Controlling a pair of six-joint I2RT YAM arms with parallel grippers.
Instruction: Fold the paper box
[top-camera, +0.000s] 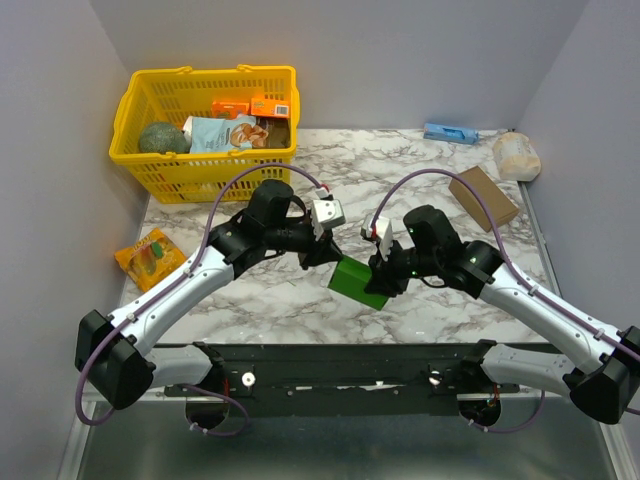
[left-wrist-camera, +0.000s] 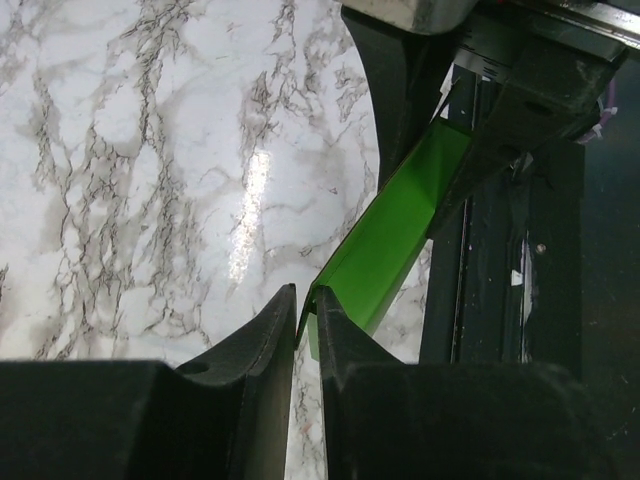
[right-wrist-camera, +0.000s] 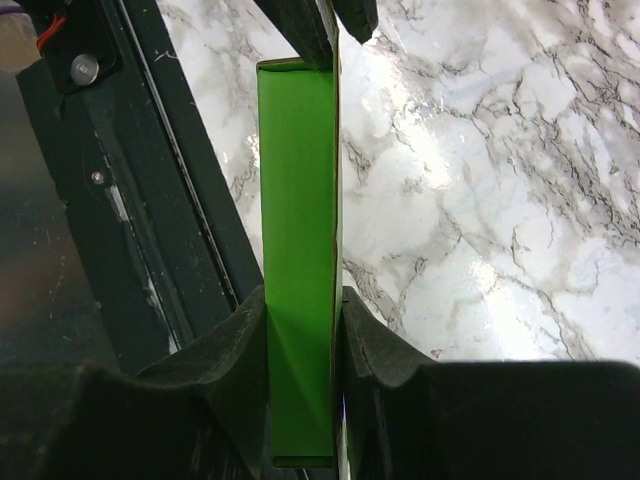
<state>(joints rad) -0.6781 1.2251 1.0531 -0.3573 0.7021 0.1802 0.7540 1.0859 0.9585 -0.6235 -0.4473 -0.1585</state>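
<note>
The paper box (top-camera: 360, 283) is found between the two arms, over the near middle of the marble table (top-camera: 250, 300), close to the dark mounting rail at the front edge. It is gripped from both sides. The left gripper (left-wrist-camera: 305, 300) is seen nearly closed, its fingers pinching a thin edge of the green card. The right gripper (right-wrist-camera: 302, 305) is clamped across the narrow width of the box, one finger pressed flat on each face. The box is not in contact with the table. A yellow basket (top-camera: 205, 160) is noted at the far left corner, well apart.
</note>
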